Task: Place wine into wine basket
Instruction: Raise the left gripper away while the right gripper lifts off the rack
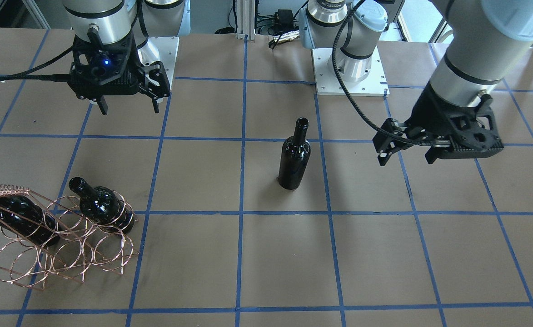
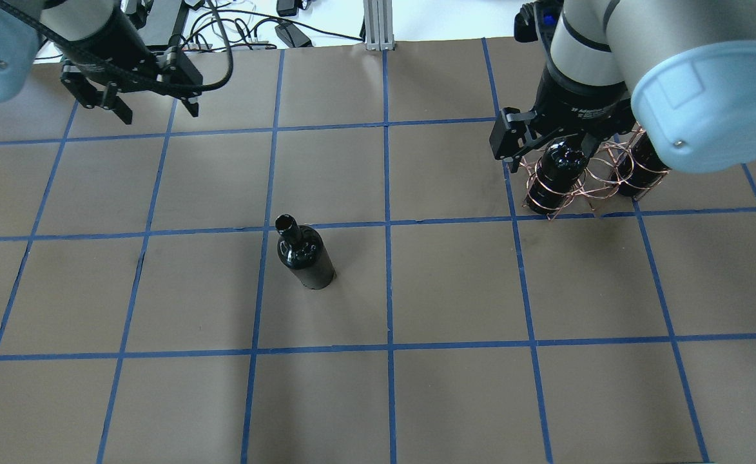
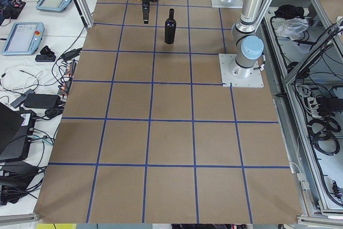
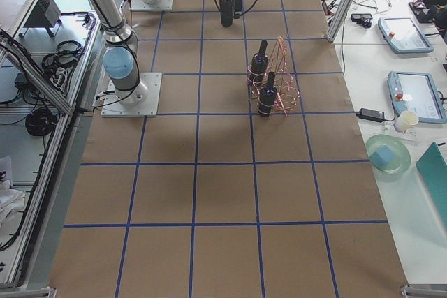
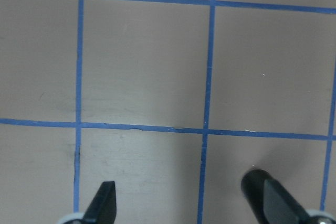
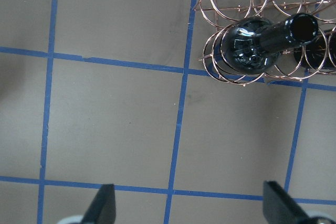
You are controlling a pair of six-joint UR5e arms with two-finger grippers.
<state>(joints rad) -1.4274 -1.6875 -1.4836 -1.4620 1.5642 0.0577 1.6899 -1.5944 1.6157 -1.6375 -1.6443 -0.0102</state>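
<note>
One wine bottle (image 1: 295, 156) stands upright alone on the brown paper mid-table; it also shows in the overhead view (image 2: 303, 254). The copper wire wine basket (image 1: 62, 254) holds two other dark bottles (image 1: 100, 204) (image 1: 18, 213), necks pointing up and back. My right gripper (image 1: 130, 108) is open and empty, hovering above the basket (image 2: 600, 171); its wrist view shows two racked bottles (image 6: 252, 45). My left gripper (image 1: 406, 159) is open and empty, held high and well to the side of the standing bottle. Its fingertips (image 5: 102, 203) frame bare paper.
Blue tape lines (image 1: 243, 181) grid the brown table cover. The arm base plates (image 1: 348, 68) sit at the robot's edge. Cables and electronics (image 2: 287, 26) lie beyond the far edge. Monitors and pendants (image 3: 21, 36) stand off the table.
</note>
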